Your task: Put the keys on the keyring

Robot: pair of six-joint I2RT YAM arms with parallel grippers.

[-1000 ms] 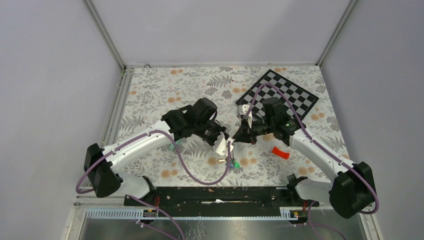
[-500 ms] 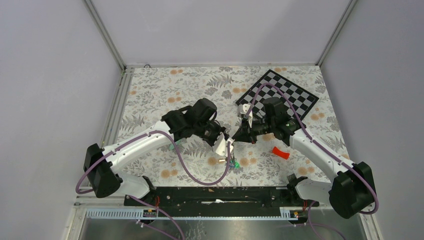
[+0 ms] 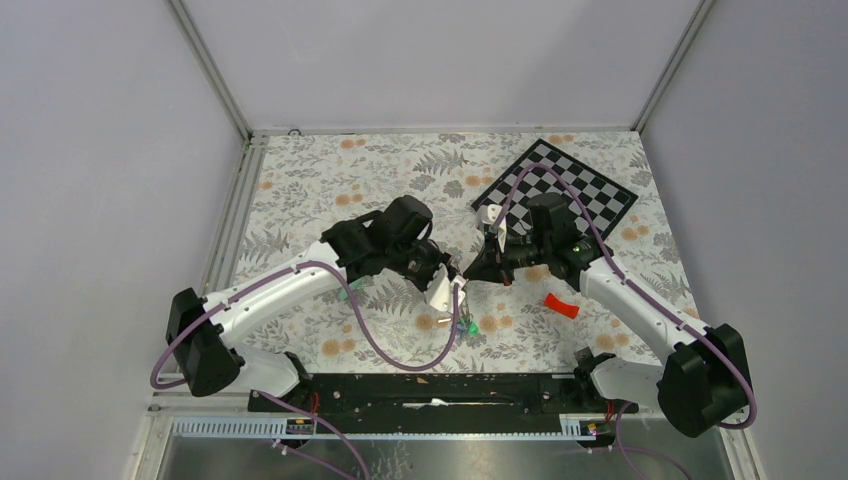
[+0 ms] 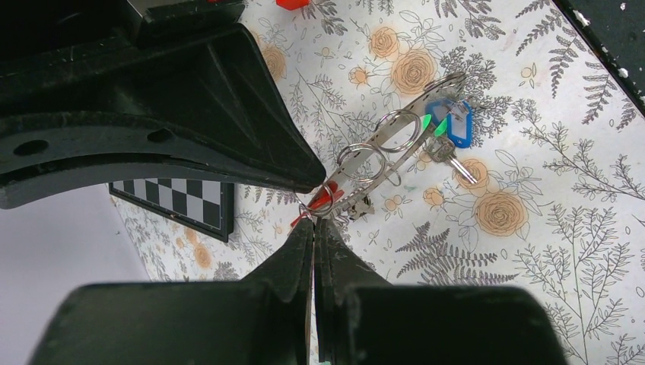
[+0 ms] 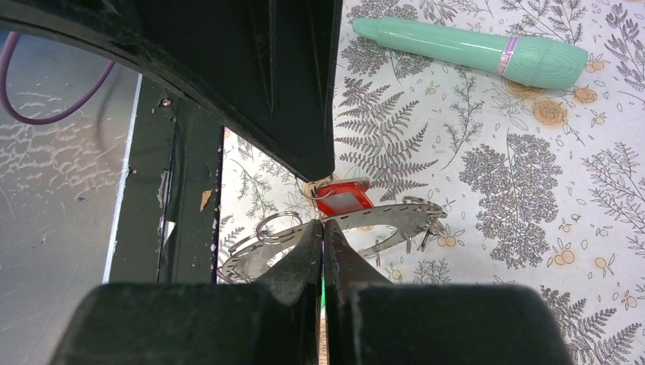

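Note:
My two grippers meet tip to tip above the front middle of the table. The right gripper (image 3: 468, 272) (image 5: 323, 223) is shut on the edge of the keyring (image 5: 388, 218) (image 4: 414, 112), a flat grey perforated ring held off the table. The left gripper (image 3: 452, 283) (image 4: 313, 220) is shut on the thin wire loop of the red-tagged key (image 5: 344, 199) (image 4: 323, 200), right against the keyring's band. A blue-tagged key (image 4: 459, 125) and a green tag (image 4: 427, 124) hang from small split rings on the keyring's low end (image 3: 466, 325).
A mint-green pen-shaped tube (image 5: 471, 49) lies on the floral cloth under the left arm. A curved red plastic piece (image 3: 561, 305) sits to the right. A chessboard (image 3: 560, 190) lies at the back right. The black front rail (image 3: 440, 390) runs along the front edge of the table.
Both grippers stay shut and together. The right wrist has shifted very slightly toward the back, and the hanging keys have barely moved.

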